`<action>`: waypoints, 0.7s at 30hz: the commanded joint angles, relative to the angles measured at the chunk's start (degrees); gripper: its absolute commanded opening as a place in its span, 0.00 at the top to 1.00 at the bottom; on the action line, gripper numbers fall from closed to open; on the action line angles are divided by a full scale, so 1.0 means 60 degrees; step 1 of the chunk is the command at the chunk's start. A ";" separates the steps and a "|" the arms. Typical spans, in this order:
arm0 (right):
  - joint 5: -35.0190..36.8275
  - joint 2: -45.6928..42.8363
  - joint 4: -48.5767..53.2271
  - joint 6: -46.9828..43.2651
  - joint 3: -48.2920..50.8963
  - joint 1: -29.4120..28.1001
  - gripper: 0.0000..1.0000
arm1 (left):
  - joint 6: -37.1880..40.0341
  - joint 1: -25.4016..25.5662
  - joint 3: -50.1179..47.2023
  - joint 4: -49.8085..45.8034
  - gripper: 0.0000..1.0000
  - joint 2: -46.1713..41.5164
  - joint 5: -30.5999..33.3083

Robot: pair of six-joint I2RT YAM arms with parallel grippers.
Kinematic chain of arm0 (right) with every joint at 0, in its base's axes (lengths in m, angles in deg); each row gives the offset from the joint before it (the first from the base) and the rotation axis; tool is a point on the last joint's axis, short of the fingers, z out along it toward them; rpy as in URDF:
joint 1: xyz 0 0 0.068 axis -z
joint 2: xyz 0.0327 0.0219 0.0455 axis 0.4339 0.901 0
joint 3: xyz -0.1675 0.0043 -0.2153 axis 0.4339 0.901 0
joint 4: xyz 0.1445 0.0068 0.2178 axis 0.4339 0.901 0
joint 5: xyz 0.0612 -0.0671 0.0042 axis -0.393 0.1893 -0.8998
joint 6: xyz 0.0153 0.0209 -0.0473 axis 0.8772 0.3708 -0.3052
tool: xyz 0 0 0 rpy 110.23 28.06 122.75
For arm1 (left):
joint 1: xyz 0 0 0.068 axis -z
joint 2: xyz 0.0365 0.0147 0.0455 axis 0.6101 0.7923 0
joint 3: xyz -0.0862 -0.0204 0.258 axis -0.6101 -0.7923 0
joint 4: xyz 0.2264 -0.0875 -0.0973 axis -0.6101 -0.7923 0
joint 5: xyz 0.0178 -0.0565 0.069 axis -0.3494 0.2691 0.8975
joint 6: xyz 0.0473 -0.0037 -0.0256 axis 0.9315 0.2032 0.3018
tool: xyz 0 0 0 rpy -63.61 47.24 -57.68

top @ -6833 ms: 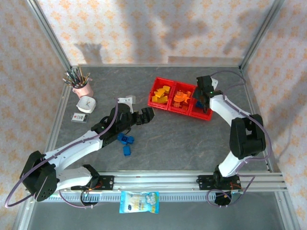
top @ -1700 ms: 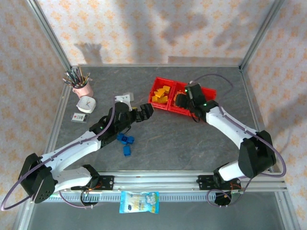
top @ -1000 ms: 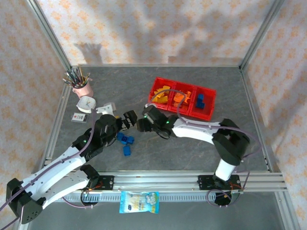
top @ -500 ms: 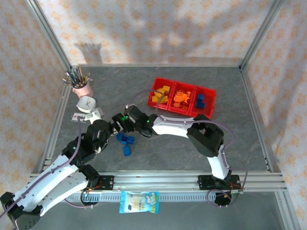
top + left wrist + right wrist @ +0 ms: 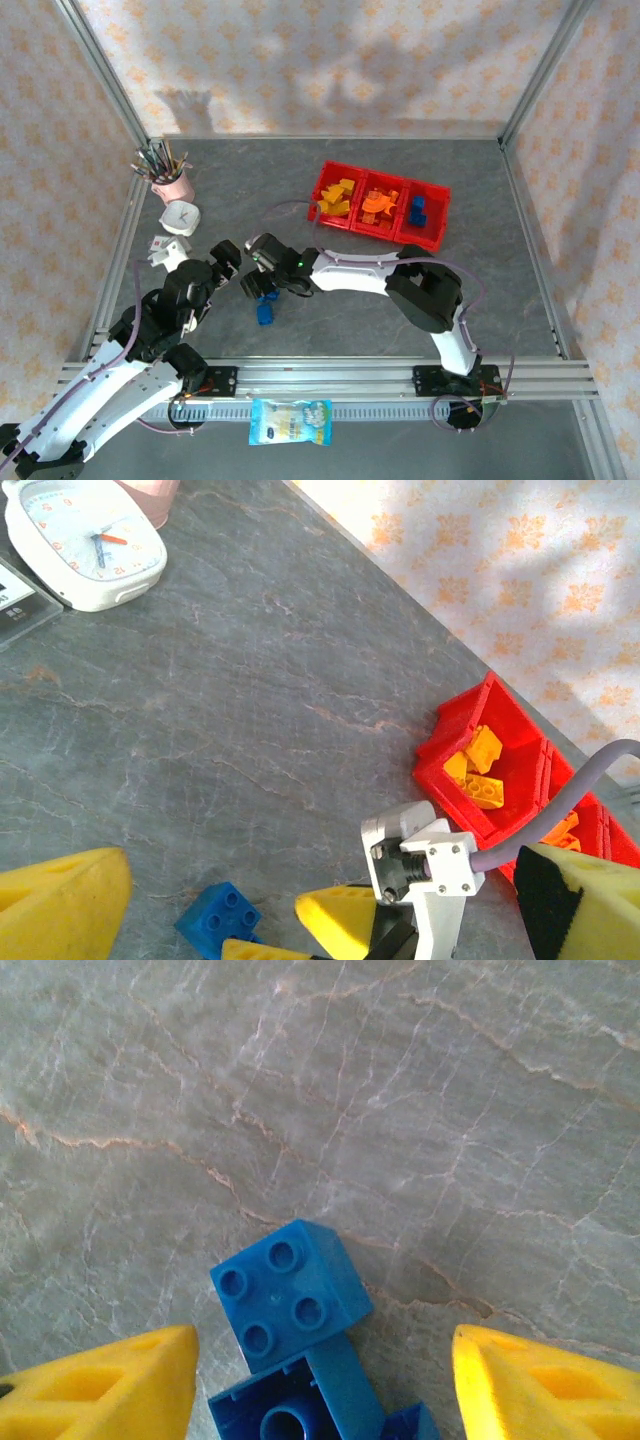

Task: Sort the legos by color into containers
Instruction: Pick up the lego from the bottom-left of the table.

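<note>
The right fingers (image 5: 110, 1385) stood wide and empty, straddling a square blue brick (image 5: 290, 1290) on the table (image 5: 420, 1110). A second blue brick (image 5: 300, 1405) touched it and risked being pinched along or skewing the grip.

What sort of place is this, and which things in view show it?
Probably a robotics lab test cell: an aluminium frame with patterned walls encloses a grey table, and the left arm and right arm are mounted on a rail at its near edge.

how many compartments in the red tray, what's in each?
3, side by side in the red tray: left holds yellow bricks, middle orange bricks, right blue bricks. None hidden.
</note>
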State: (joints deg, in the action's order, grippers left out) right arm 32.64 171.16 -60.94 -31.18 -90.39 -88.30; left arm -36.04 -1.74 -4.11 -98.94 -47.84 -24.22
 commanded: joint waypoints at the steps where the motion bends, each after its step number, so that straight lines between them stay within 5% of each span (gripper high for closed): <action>1: -0.0091 0.0201 0.0646 -0.0802 -0.0415 -0.0013 0.35 | -0.0254 -0.0073 0.0229 -0.0482 0.01 -0.0125 0.0387; 14: 0.0021 0.0658 0.1528 -0.1681 -0.1003 -0.0149 0.44 | -0.0180 -0.0086 0.0215 -0.0451 0.01 -0.0169 0.0373; 21: -0.0576 0.0368 0.1462 -0.1830 -0.0947 -0.0239 0.36 | -0.0194 -0.0078 0.0183 -0.0382 0.01 -0.0217 0.0369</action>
State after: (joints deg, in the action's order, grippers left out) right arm 30.94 173.78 -54.30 -40.69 -95.09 -89.33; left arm -37.11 -1.77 -3.98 -99.64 -48.54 -23.78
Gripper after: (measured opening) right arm 0.634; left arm 0.992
